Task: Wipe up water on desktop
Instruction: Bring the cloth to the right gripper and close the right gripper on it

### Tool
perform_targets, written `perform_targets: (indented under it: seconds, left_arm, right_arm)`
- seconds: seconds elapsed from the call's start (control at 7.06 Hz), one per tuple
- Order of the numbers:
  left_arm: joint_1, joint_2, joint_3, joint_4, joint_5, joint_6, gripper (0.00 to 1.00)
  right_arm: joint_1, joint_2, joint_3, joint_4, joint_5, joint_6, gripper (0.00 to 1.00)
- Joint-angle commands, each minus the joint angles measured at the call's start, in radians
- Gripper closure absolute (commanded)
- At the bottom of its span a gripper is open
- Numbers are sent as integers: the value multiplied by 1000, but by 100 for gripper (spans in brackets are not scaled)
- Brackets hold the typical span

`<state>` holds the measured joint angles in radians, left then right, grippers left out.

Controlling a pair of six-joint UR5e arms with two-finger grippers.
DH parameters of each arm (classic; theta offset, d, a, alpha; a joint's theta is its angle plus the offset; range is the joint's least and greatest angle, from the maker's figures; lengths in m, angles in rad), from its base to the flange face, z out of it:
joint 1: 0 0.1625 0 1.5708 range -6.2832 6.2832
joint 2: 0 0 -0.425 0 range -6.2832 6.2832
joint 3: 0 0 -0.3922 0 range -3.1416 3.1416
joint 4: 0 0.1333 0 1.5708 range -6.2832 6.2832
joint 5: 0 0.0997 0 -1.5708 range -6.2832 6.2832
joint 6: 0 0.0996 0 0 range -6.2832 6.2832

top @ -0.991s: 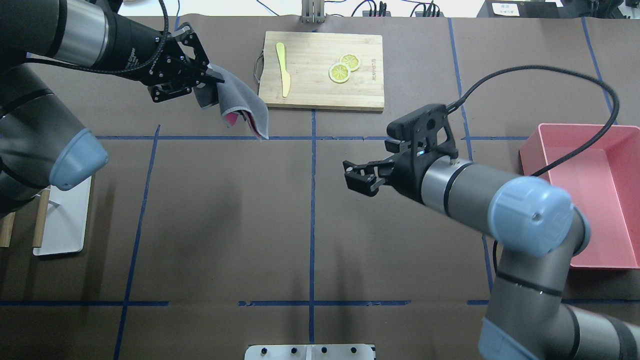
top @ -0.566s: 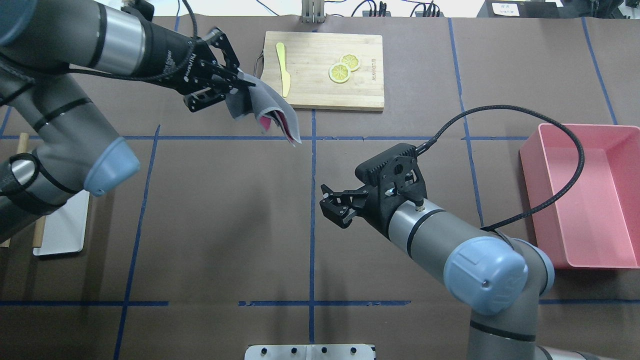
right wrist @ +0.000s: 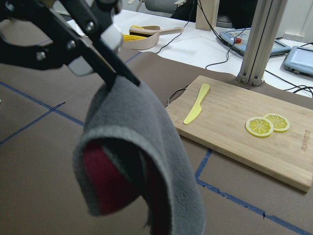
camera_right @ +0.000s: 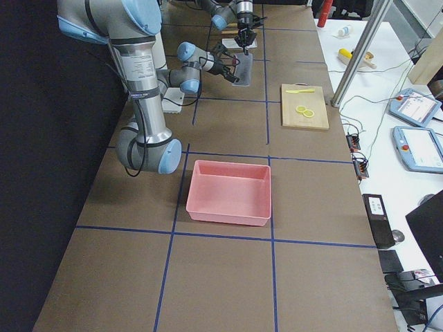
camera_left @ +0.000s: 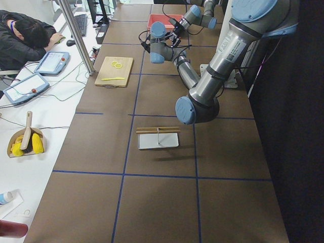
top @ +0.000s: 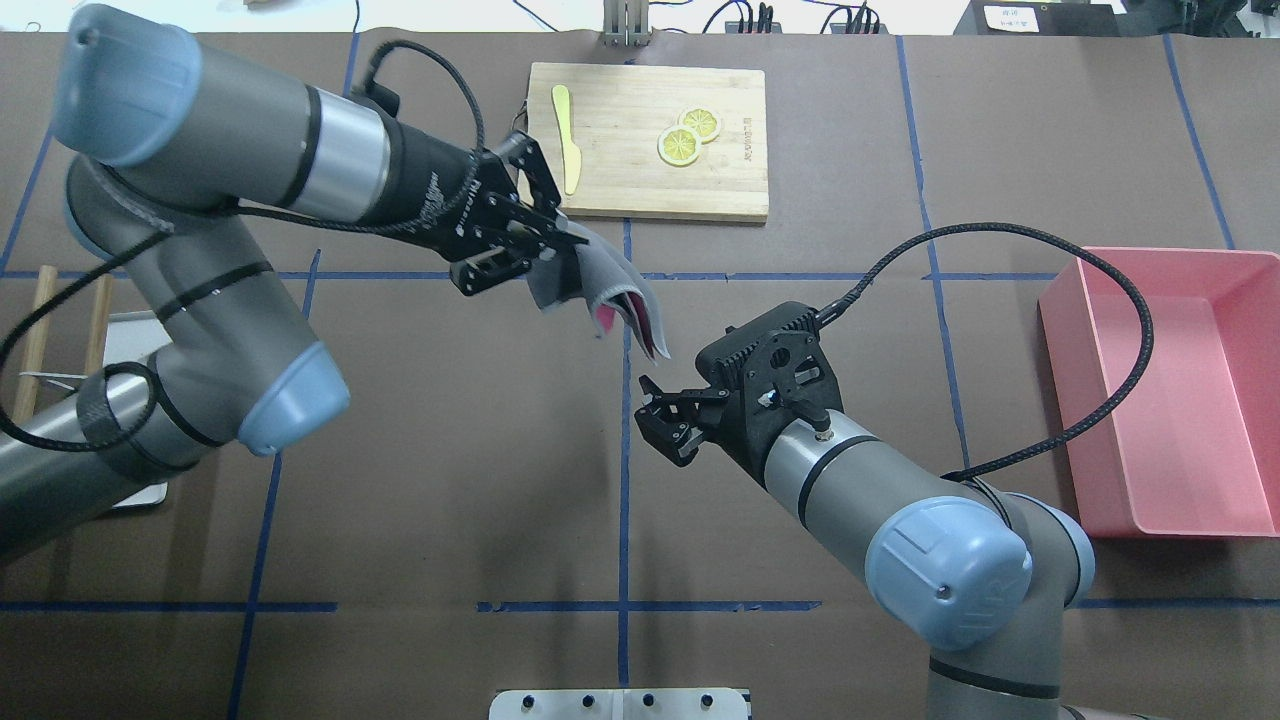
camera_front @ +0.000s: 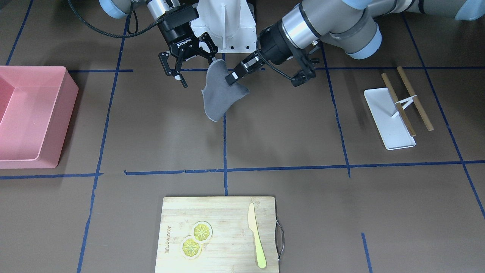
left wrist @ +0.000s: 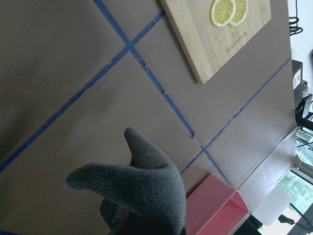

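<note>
1. The left claw (top: 560,238) is clenched on a grey cloth (top: 600,285). It pinches the cloth by its top edge, just left of centre in the overhead view.
2. The cloth hangs folded from that claw, with a red-pink side showing inside the fold. Its low tip points toward the lower right. In the right wrist view it hangs in the air, clear of the surface below.
3. The right claw (top: 655,415) sits at the frame's centre, just below and right of the cloth. Its jaws are spread wide with nothing between them. It is close to the cloth's low tip, but I cannot tell whether they touch.
4. The desktop (top: 440,480) fills nearly the whole overhead frame. It is a brown sheet crossed by blue tape lines (top: 625,500) and lies under both arms.
5. A board (top: 640,185) lies at top centre. Two lemon slices (top: 688,135) sit toward its right end and a yellow knife (top: 567,140) lies flat near its left end.
6. A pink bin (top: 1170,400) stands at the right edge, well apart from both claws.
7. In the front-facing view a white tray (camera_front: 386,125) lies at the right. Two brown sticks (camera_front: 413,98) run along most of its length, one of them crossing over the tray.
8. At the upper left of the exterior left view, a person (camera_left: 25,35) leans over a side table (camera_left: 55,96).
</note>
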<state>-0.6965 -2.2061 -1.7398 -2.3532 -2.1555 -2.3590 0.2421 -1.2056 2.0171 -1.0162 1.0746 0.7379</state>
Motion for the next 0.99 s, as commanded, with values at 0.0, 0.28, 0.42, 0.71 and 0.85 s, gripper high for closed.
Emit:
perform_targets:
  seconds: [0.0,0.28,0.42,0.71,0.85]
  left_arm:
    - [54,-12,6,8,68,-3,100]
    - [52,-11,5,8,66,-2,100]
    - [54,-11,6,8,66,-3,100]
    - [55,-12,5,8,66,-3,100]
    - [57,-12,6,8,66,0,100]
  right_arm:
    - [-7,17,-1,-2,-4,-5,0]
    - [-10,17,-1,-2,-4,-3,0]
    - [-10,17,-1,-2,-4,-3,1]
    - [-10,17,-3,-2,-4,-5,3]
    - [-13,18,-3,-2,-5,-2,15]
